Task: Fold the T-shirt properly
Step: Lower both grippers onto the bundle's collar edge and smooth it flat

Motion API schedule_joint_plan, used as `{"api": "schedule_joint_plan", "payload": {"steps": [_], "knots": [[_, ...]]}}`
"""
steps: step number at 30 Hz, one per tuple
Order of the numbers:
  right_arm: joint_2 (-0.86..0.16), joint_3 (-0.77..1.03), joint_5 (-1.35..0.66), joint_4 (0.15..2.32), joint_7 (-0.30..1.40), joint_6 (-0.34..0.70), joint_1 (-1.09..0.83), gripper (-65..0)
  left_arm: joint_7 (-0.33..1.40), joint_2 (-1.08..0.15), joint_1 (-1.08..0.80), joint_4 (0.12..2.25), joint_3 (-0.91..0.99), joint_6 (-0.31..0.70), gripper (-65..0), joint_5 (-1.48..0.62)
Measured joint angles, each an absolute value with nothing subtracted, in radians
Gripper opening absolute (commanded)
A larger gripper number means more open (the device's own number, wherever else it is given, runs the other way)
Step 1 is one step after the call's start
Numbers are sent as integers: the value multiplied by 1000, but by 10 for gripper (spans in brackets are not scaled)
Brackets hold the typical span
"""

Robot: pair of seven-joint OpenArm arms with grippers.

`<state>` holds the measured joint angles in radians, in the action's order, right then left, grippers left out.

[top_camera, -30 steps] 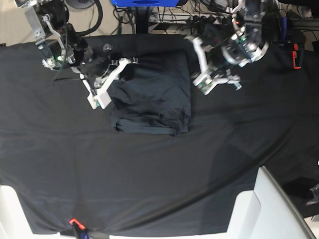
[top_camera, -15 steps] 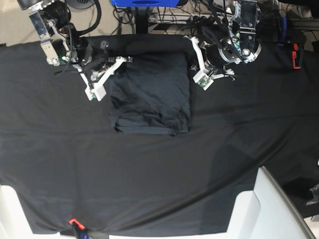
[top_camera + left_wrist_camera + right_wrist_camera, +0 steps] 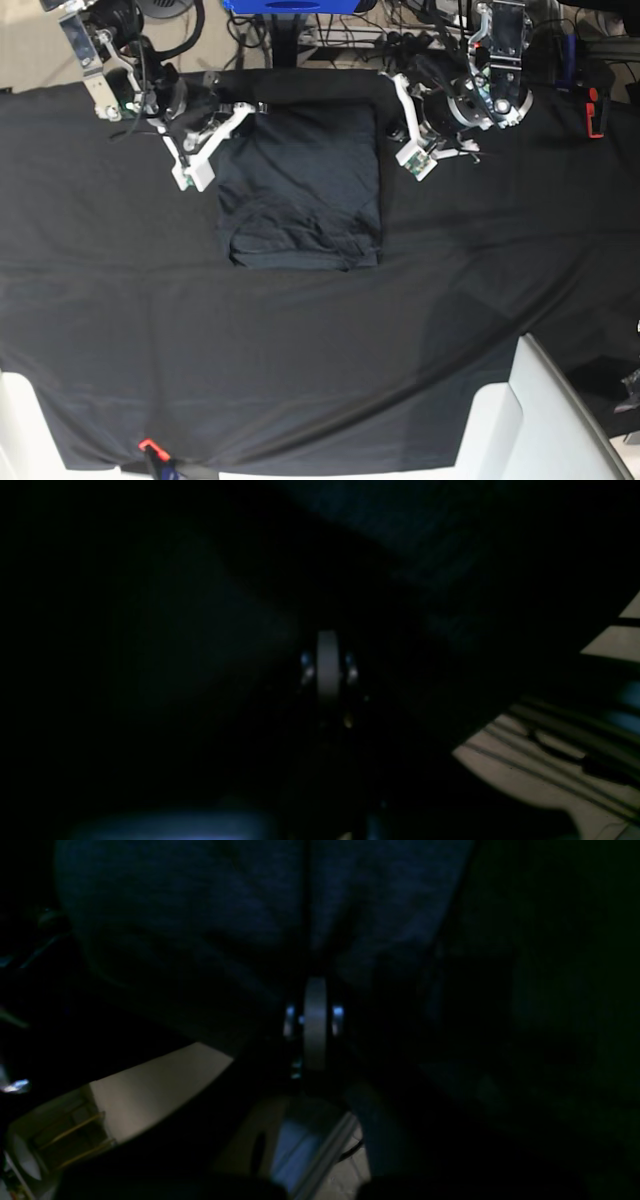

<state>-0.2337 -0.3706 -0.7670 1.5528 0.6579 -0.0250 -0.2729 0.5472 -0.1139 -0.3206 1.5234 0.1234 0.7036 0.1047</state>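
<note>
The T-shirt point(image 3: 300, 185) lies on the worktop point(image 3: 320, 340), near its far edge and about in the middle from side to side. It is folded into a neat block shape. Its near edge looks a bit bumpy and thick, likely because layers are stacked there.

The right hand point(image 3: 193, 178) sits just beside the shirt's far left corner as the top camera shows it. The left hand point(image 3: 418, 165) sits just past the shirt's other side, with a small gap of black cloth between them. Both hands are squeezed all the way shut. In the right wrist picture the right hand's tip point(image 3: 315, 1022) looks like one thin closed strip, and the shirt's blue-grey cloth fills the space above it. In the left wrist picture the left hand's tip point(image 3: 327, 667) looks the same, over very dark cloth. Neither hand seems to be holding any cloth.

I think the hands stay shut and off to the sides so they do not catch the shirt and mess up the fold. The folding looks nearly finished. The bumpy near edge could still use a pat flat.
</note>
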Motion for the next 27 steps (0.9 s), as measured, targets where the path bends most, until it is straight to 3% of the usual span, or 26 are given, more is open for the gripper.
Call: {"api": "schedule_joint_plan", "payload": {"steps": [11, 16, 27], "knots": [[-240, -366, -767, 1668, 661, -25, -272, -644, 561, -80, -344, 1744, 118, 696, -650, 105], [-237, -316, -767, 1668, 665, -25, -276, -644, 563, -25, -326, 1733, 93, 696, -650, 104], [-234, -188, -767, 1668, 661, -25, -297, -644, 555, -29, -318, 1595, -5, 696, -650, 104]]}}
